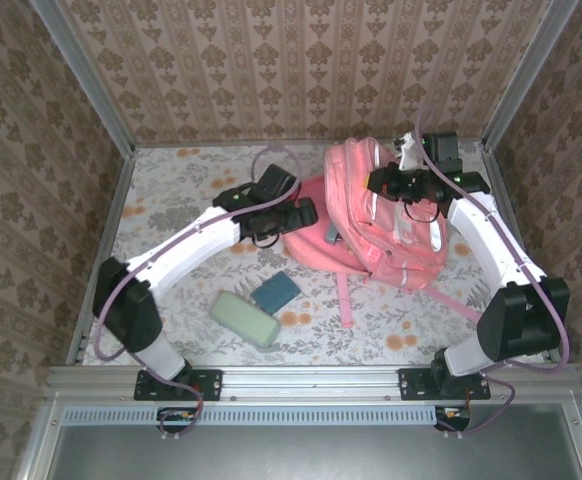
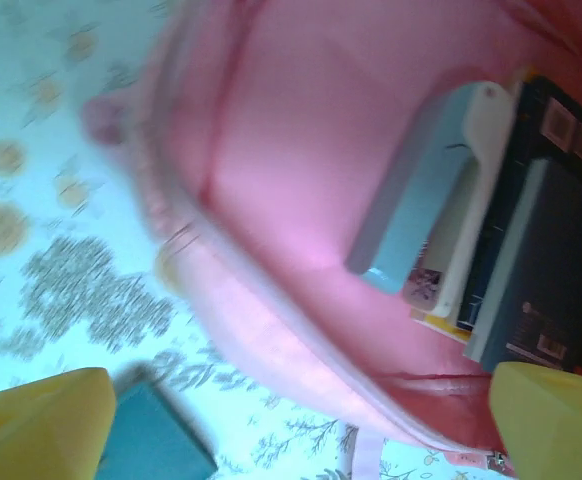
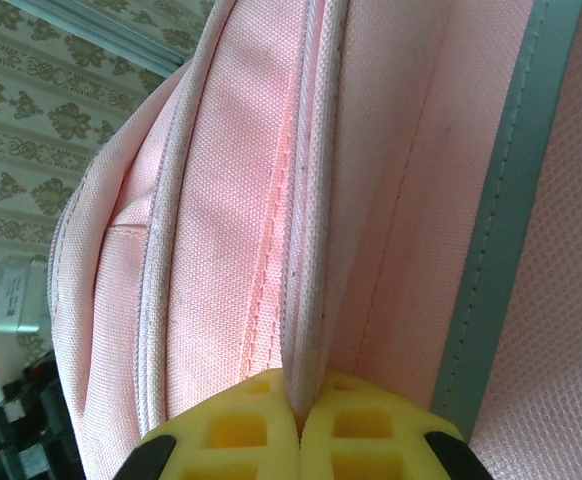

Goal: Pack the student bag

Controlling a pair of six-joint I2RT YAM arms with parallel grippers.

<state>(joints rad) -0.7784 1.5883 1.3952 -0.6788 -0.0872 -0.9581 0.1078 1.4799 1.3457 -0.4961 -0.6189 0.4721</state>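
Pencil case [image 1: 244,318] and teal flat item [image 1: 275,291] near surface's front edge, not yet packed. Left end effector [image 1: 306,213] spread wide, empty, at bag mouth. Student bag [image 1: 411,240] at surface's back-right corner, books [image 2: 541,250] inside. Right end effector [image 1: 379,184] pinched on bag rim. Best: hold rim taut and high, fetch pencil case, slide in beside books.

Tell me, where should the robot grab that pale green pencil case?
Pinch the pencil case across its narrow width, left of middle, from straight above: it lies flat and oblong, with a teal item close by its right end.
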